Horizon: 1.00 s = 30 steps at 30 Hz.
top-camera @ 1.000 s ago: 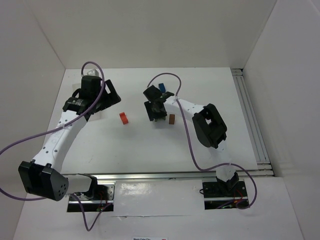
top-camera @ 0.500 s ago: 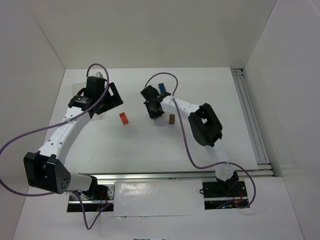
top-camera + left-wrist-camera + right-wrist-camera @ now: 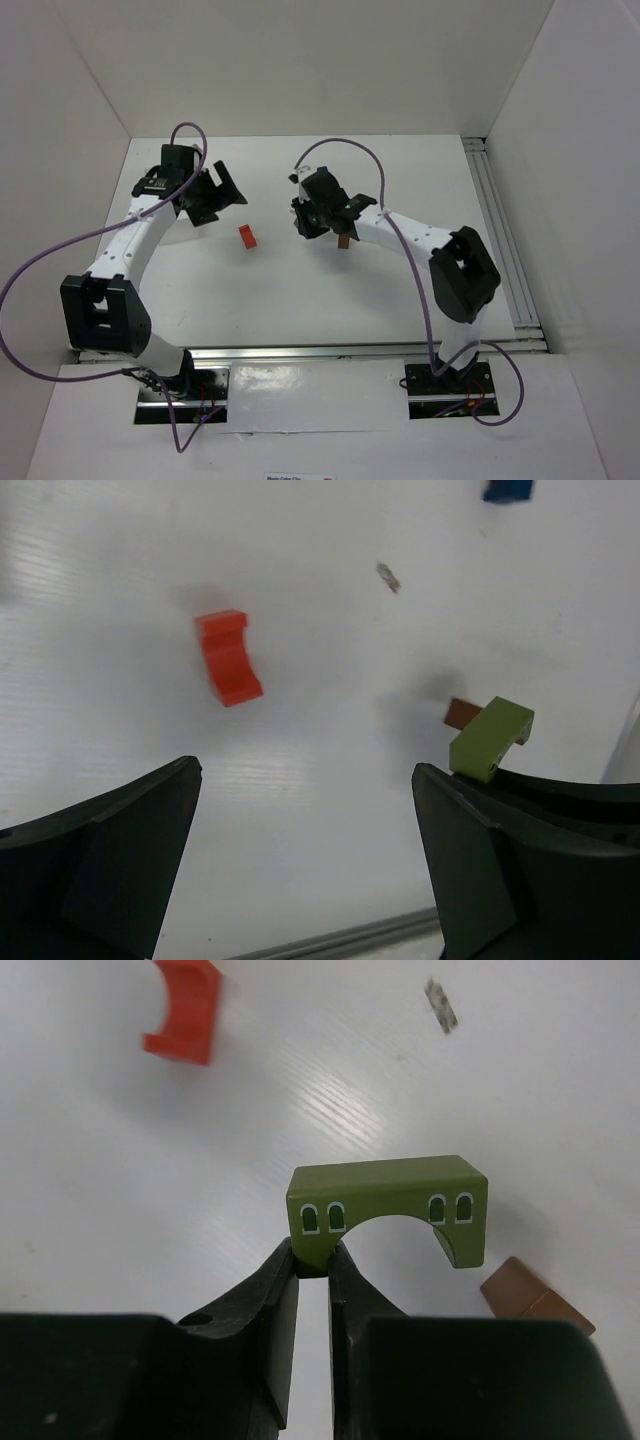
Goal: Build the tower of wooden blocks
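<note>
Pinching one leg of the olive-green arch block with the right gripper, jaws almost together and only that leg between the tips. Arch opening turned toward the gripper, painted windows facing the wrist camera. Held in the air, well above the level of the brown-orange block, which lies on the white table. Nothing in the left gripper, spread wide over bare table. Ahead of it, lying flat and untouched, the red curved block. At the far edge of the left wrist view, well apart from the others, the blue block.
</note>
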### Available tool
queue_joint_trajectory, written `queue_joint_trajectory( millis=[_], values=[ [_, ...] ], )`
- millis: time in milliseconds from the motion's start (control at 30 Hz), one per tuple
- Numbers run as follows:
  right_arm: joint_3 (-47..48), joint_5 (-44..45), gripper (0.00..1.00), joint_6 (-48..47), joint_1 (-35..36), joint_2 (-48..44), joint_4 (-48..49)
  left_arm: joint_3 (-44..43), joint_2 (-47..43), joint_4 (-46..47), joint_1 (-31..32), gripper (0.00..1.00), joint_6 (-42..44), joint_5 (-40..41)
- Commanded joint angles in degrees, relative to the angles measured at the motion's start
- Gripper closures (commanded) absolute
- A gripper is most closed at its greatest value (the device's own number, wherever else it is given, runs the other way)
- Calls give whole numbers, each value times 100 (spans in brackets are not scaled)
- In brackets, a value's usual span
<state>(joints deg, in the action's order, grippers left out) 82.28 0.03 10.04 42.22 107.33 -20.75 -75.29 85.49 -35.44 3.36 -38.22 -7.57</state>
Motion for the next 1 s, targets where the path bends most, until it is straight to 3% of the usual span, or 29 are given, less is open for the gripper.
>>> queue_joint_trajectory(
  millis=[0, 133, 267, 567, 733, 967],
  values=[
    [-326, -538, 94, -222, 59, -686, 1125, -145, 134, 564, 25, 0, 105, -1666],
    [-590, -531, 94, -284, 172, -985, 1258, -92, 643, 1124, 25, 0, -80, -3184],
    [-696, -531, 94, -284, 226, -1126, 1319, 251, 1064, 2084, 25, 0, -694, -3970],
    [-749, -478, 94, -336, 278, -1232, 1319, 366, 1531, 2946, 201, 0, -924, -4638],
    [-749, -531, 94, -336, 278, -1232, 1319, 313, 1664, 2885, 412, 1, -530, -4876],
    [-749, -469, 94, -398, 278, -1285, 1206, 541, 1664, 3105, 412, 14, -256, -5263]
  ],
)
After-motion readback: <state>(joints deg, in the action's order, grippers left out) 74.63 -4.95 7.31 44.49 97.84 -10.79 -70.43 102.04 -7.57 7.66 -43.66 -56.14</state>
